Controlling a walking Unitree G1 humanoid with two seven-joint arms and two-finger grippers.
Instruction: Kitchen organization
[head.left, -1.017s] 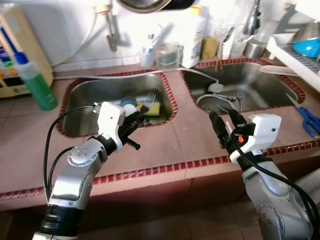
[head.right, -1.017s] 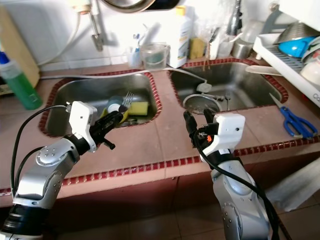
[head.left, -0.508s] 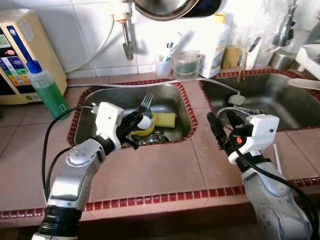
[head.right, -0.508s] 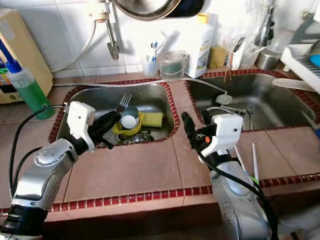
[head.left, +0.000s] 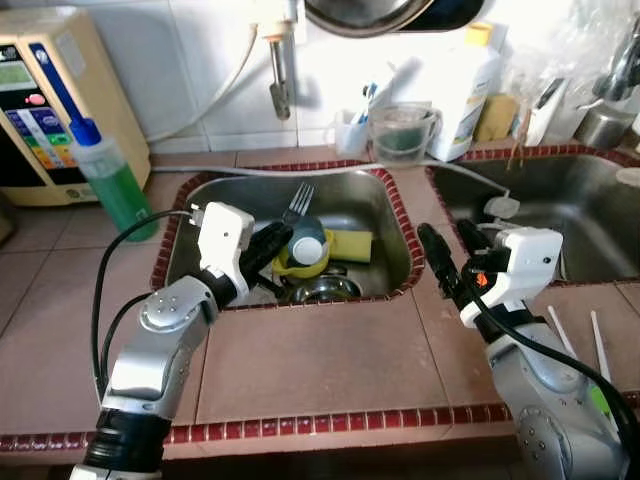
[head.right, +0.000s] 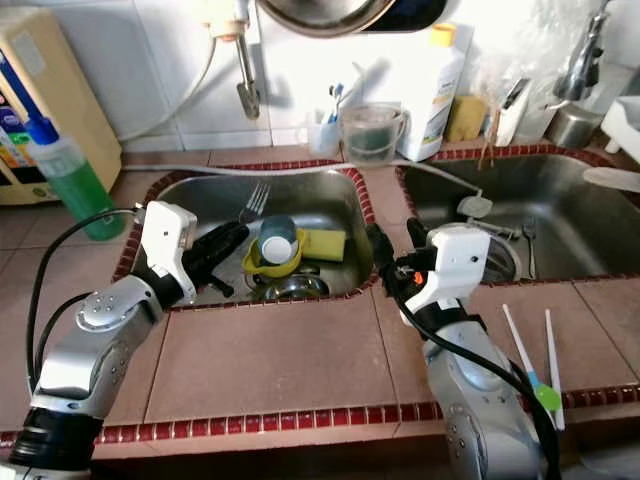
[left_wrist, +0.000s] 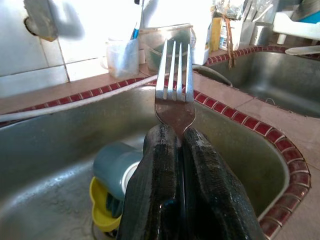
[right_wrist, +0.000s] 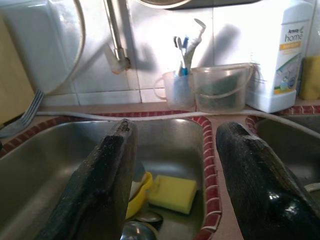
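My left gripper (head.left: 268, 246) is shut on a metal fork (left_wrist: 173, 90), tines pointing up, held over the left sink (head.left: 350, 190). The fork's tines (head.left: 300, 202) rise beside a blue cup (head.left: 308, 240) lying in a yellow bowl (head.left: 292, 266) in the basin. A yellow sponge (head.left: 352, 243) and a metal dish (head.left: 320, 289) lie there too. My right gripper (head.left: 448, 255) stands open over the counter strip between the two sinks, nothing between its fingers (right_wrist: 105, 190).
A green soap bottle (head.left: 108, 180) and a beige appliance (head.left: 45, 100) stand at the back left. A tap (head.left: 277, 60), toothbrush cup (head.left: 350, 128), clear jug (head.left: 402, 132) and white detergent bottle (head.left: 470, 85) line the back wall. The right sink (head.left: 570, 200) is beside; straws (head.left: 580, 345) lie on the counter.
The camera has turned left and the sink shifted right in view. My left gripper carried the fork forward over the left basin; the right gripper kept its open pose.
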